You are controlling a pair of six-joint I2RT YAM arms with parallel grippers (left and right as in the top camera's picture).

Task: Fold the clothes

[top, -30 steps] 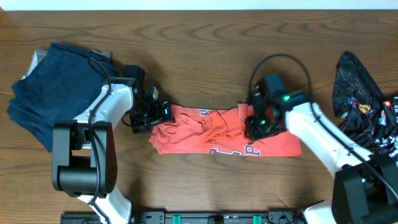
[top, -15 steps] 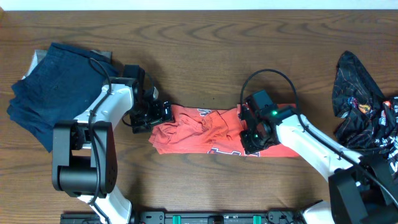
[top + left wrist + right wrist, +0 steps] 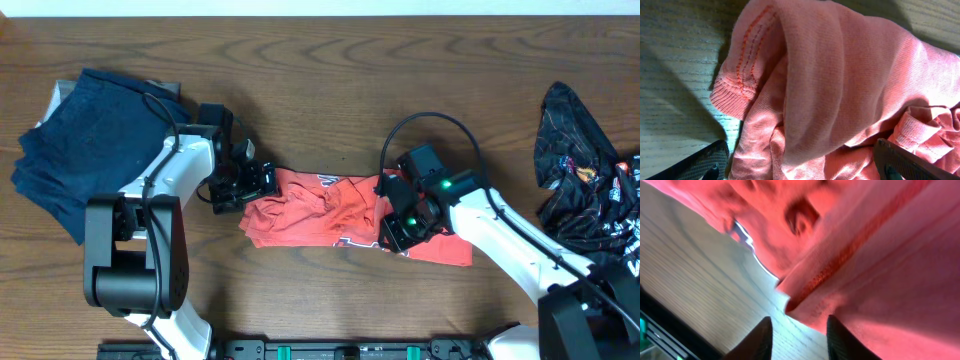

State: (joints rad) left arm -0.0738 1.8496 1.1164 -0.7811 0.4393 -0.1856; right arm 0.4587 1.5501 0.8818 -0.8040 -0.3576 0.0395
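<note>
The coral-red T-shirt [image 3: 320, 215] lies bunched in a band across the middle of the table. My left gripper [image 3: 262, 186] is at its left end. In the left wrist view the gripper [image 3: 802, 169] stands wide open, and ribbed coral cloth [image 3: 840, 75] fills the gap between its fingers [image 3: 702, 165]. My right gripper [image 3: 395, 228] is low over the shirt's right half. In the right wrist view its jaws [image 3: 799, 340] stand a little apart over bare wood. A stitched hem of the shirt [image 3: 880, 240] hangs just above them and nothing is pinched.
A pile of navy-blue garments [image 3: 90, 140] lies at the far left behind the left arm. A black shiny patterned garment [image 3: 585, 170] lies heaped at the right edge. Brown wooden table [image 3: 330, 80] shows behind the shirt, and a dark rail runs along the front edge.
My right gripper has moved left and toward the front edge, carrying the shirt's right part with it. The shirt's right end now sits further in and the lettering is mostly covered. The left arm is unmoved.
</note>
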